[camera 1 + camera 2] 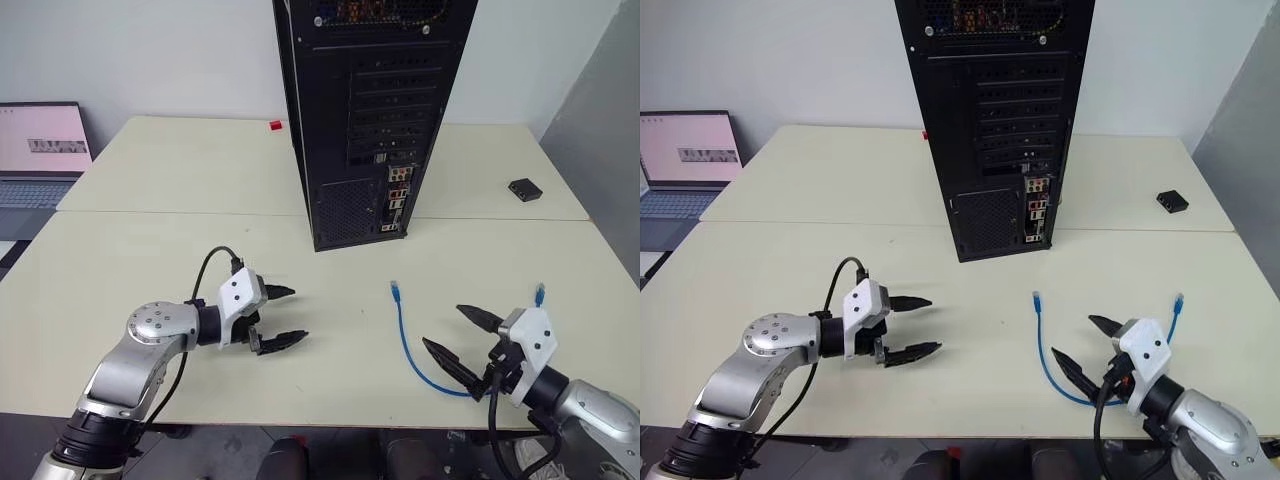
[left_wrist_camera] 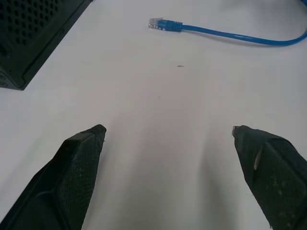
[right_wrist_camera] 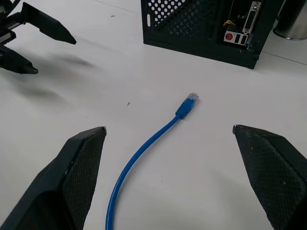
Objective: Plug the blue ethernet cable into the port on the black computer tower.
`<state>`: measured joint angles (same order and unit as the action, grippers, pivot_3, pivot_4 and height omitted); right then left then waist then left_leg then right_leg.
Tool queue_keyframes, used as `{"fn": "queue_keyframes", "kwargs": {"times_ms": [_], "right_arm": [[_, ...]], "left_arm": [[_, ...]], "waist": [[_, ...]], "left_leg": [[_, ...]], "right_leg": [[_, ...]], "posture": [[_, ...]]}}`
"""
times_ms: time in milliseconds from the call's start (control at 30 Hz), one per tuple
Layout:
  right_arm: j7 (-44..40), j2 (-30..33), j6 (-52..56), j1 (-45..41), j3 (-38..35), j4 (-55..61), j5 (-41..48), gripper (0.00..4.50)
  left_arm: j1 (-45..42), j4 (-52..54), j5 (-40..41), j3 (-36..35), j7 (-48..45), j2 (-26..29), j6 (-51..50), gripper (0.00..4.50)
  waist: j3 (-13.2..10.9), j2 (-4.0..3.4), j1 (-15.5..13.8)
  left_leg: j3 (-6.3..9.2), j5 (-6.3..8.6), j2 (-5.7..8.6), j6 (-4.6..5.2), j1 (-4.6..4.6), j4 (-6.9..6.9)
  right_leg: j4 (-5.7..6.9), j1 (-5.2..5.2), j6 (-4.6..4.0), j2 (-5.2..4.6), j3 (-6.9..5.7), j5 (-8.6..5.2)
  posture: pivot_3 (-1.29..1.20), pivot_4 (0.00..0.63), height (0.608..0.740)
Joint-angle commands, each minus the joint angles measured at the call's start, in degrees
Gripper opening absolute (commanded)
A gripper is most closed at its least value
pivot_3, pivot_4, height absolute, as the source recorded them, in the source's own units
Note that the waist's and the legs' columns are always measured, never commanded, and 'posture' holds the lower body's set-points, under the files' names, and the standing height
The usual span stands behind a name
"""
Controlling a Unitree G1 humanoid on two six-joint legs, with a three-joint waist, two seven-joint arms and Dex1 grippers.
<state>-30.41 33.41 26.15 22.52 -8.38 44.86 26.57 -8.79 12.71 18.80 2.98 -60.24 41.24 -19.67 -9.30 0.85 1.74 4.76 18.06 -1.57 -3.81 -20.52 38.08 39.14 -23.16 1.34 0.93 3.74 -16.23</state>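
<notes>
The blue ethernet cable (image 1: pixel 408 345) lies loose on the white table in a U-shaped curve, one plug (image 1: pixel 395 290) pointing toward the black computer tower (image 1: pixel 365 110), the other plug (image 1: pixel 539 293) to the right. The tower stands upright at the table's middle back, its rear panel facing me, with the port somewhere in the coloured connector strip (image 1: pixel 397 195) low on that panel. My left gripper (image 1: pixel 287 316) hovers open left of the cable, empty. My right gripper (image 1: pixel 462 335) is open just right of the cable's bend, with the cable (image 3: pixel 144 153) lying between its spread fingers and untouched.
A laptop (image 1: pixel 40 150) sits open at the far left. A small black box (image 1: pixel 524 189) rests on the table right of the tower, and a small red item (image 1: pixel 275 125) lies just left of the tower. The table's front edge runs just below both grippers.
</notes>
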Motion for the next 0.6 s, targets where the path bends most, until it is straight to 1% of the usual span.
{"fn": "queue_keyframes", "kwargs": {"times_ms": [33,533,600], "right_arm": [[-0.1,0.0,-0.53,0.18,-0.39,2.53,0.2,4.49],[1.04,-0.73,0.27,0.04,1.6,2.5,-0.61,4.49],[2.22,-1.39,0.92,-0.6,3.08,2.8,-1.04,4.49]], "left_arm": [[-0.81,1.79,0.78,-1.14,0.09,-0.18,1.6,4.5],[-0.3,4.39,1.24,-0.57,0.84,0.44,0.64,4.5],[-1.1,4.17,1.19,-0.41,0.92,0.28,0.36,4.5]], "waist": [[0.0,0.0,0.0],[0.0,0.0,0.01],[0.0,0.0,0.01]], "left_leg": [[0.0,0.0,0.0,0.0,0.0,0.0],[0.0,0.0,0.0,0.0,0.0,0.0],[0.0,0.0,0.0,0.0,0.0,0.0]], "right_leg": [[0.0,0.0,0.0,0.0,0.0,0.0],[0.0,0.0,0.0,0.0,0.0,0.0],[0.0,0.0,0.0,0.0,0.0,0.0]], "posture": [[0.0,0.15,0.74],[0.0,0.15,0.74],[0.0,0.15,0.74]]}}
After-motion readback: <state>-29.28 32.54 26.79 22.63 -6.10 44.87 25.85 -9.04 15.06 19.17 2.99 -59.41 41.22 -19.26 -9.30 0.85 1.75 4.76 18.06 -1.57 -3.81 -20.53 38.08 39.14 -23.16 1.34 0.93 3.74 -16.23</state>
